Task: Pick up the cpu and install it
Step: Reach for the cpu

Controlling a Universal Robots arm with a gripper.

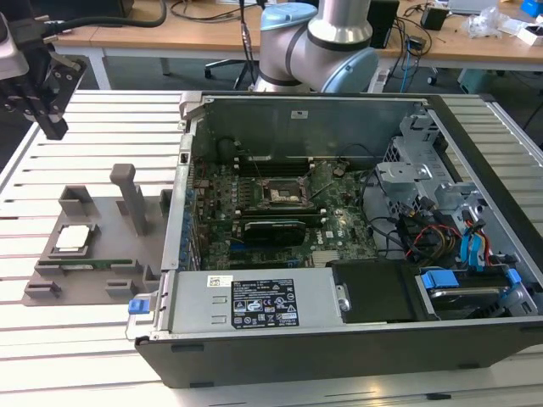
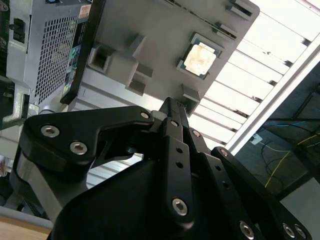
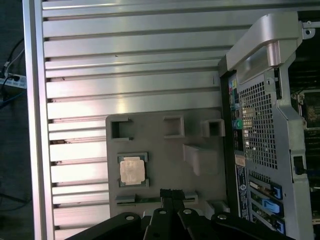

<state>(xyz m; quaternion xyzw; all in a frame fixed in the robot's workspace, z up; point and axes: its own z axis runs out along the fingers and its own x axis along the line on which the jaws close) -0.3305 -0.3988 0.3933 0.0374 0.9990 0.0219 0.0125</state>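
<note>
The cpu (image 1: 72, 240), a small square chip with a pale metal top, lies flat in a recess of the grey fixture plate (image 1: 106, 222) at the exterior view's left. Both wrist views look down on the cpu (image 2: 200, 58) (image 3: 132, 170). My black gripper (image 1: 53, 125) hangs well above the table, behind and to the left of the plate, apart from the chip. Its fingers (image 2: 172, 112) (image 3: 171, 194) are pressed together with nothing between them.
An open computer case (image 1: 297, 360) lies right of the plate, its motherboard socket (image 1: 284, 197) near the middle. A tall grey post (image 1: 131, 197) and a green memory stick (image 1: 85, 264) sit on the plate. The arm's base (image 1: 318, 42) stands behind the case.
</note>
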